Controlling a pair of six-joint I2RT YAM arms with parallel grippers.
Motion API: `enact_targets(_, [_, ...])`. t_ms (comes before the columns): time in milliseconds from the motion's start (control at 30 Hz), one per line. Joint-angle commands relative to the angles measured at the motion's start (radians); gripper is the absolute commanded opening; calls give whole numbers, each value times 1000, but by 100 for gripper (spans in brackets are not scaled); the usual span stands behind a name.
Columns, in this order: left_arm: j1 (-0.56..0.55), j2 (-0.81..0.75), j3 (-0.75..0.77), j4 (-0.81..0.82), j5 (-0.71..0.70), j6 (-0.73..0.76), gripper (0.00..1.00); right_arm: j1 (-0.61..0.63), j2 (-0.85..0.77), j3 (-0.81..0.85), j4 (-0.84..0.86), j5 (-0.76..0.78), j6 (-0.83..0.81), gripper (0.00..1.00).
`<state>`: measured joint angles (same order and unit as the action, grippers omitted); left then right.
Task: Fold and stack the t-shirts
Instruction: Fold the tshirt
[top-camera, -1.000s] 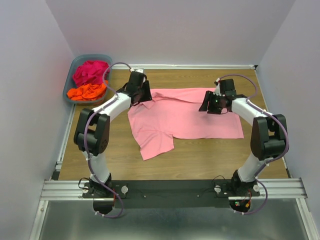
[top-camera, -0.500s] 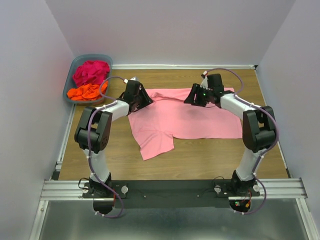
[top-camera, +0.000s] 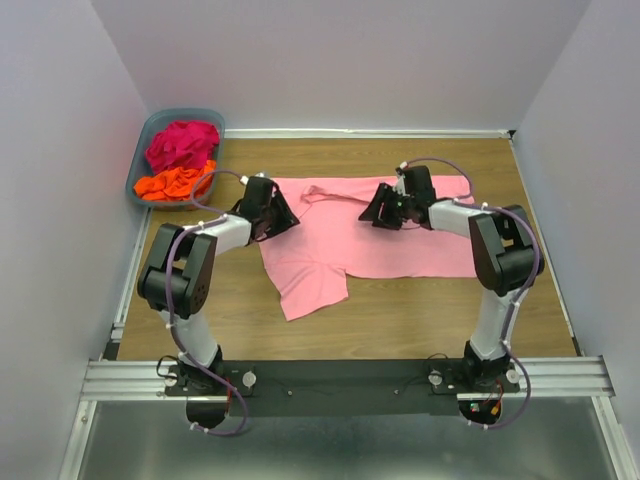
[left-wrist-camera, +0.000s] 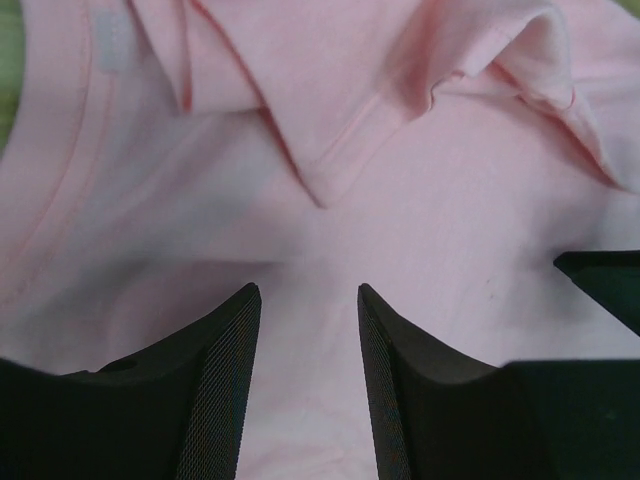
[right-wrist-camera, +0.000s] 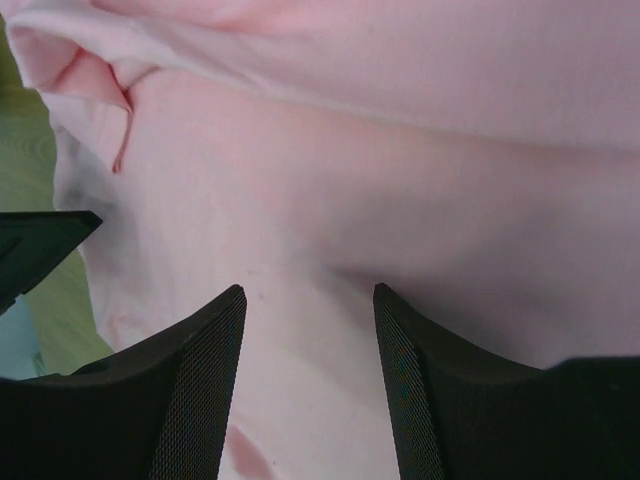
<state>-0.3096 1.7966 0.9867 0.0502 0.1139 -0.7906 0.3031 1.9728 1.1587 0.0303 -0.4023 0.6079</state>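
A soft light pink t-shirt (top-camera: 400, 245) lies widthwise. Over its body, left gripper (top-camera: 285, 216) and right gripper (top-camera: 370, 214) hang part-open.

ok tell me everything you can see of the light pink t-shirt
The light pink t-shirt is soft plain cloth, spread mostly flat on the wooden table, running left to right. Its far edge is rumpled and folded over; a flap, likely a sleeve, sticks out near left. A pale tag shows by the neckband. The left gripper and right gripper sit low over the shirt's body, jaws open.
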Motion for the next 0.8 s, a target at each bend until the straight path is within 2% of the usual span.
enact_targets(0, [4, -68, -59, -49, -7, 28, 53, 2, -78, -114, -27, 48, -2, 62])
enact_targets(300, [3, -137, -235, -113, 44, 8, 52, 2, -224, -290, -144, 105, -5, 63])
enact_targets(467, [-8, -261, -301, -162, 56, -6, 52, 2, -343, -350, -263, 125, -28, 63])
enact_targets(633, [-13, -353, -300, -185, 85, -7, 54, 2, -420, -308, -306, 88, -51, 63])
enact_targets(767, [-10, -359, -238, -86, 93, -33, 54, 16, -378, -159, -293, 42, -37, 62])
